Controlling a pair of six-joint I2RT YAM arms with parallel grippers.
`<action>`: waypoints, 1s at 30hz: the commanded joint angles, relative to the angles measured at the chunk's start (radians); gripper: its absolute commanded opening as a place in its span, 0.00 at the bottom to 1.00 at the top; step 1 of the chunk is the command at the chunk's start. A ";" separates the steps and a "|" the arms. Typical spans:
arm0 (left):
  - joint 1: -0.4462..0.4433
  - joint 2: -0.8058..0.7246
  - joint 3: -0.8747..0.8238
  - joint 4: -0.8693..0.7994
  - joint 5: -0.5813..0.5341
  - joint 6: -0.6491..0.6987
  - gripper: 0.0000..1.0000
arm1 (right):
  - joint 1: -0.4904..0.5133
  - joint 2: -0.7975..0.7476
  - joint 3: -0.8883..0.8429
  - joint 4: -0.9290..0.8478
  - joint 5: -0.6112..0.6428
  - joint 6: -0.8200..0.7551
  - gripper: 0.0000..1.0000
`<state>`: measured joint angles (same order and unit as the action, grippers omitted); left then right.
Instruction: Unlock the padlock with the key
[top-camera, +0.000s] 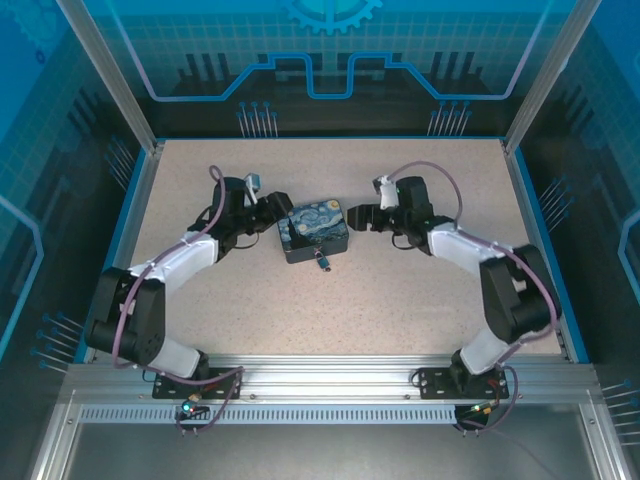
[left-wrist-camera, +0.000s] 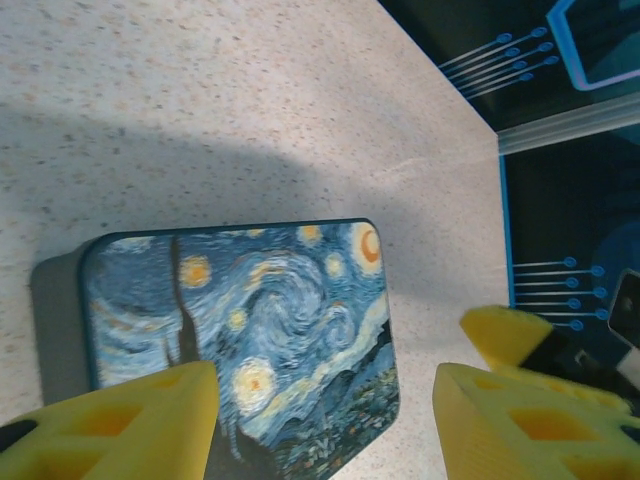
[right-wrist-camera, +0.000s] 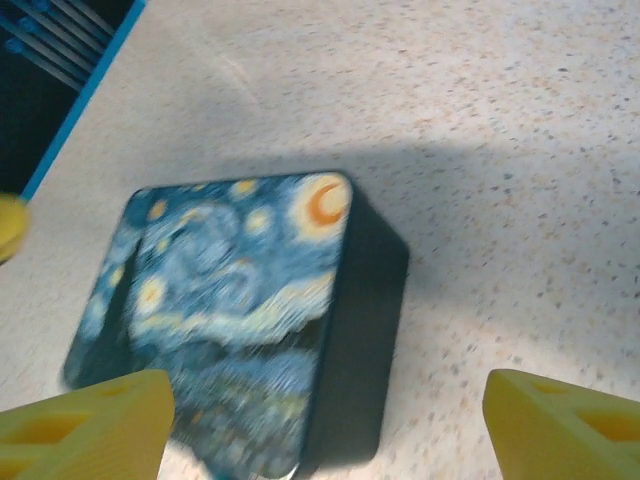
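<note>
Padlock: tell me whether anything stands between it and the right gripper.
The painted box seems to. The padlock sits at its near side, and the right gripper is open by its right side, so the box's near right corner lies between them.

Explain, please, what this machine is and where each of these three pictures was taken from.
These are two robot arms bolted at a table's near edge. One picture looks down from above; the other two come from a camera on each wrist. On the speckled table sits a swirl-painted box, a tiny padlock at its near side. The left gripper and the right gripper flank the box, both open and holding nothing.
</note>
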<state>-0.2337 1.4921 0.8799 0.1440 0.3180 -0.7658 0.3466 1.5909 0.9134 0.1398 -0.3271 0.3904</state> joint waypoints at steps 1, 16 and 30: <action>0.004 0.022 0.036 0.069 0.092 -0.025 0.58 | 0.035 -0.068 -0.123 0.007 -0.112 -0.012 0.76; -0.004 0.156 0.081 0.169 0.253 -0.080 0.58 | 0.293 0.131 -0.188 0.309 0.120 0.096 0.62; -0.004 0.229 0.119 0.171 0.257 -0.086 0.58 | 0.293 0.233 -0.149 0.326 0.093 0.090 0.50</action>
<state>-0.2367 1.6989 0.9756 0.2955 0.5480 -0.8398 0.6327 1.8019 0.7464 0.4408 -0.2176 0.4805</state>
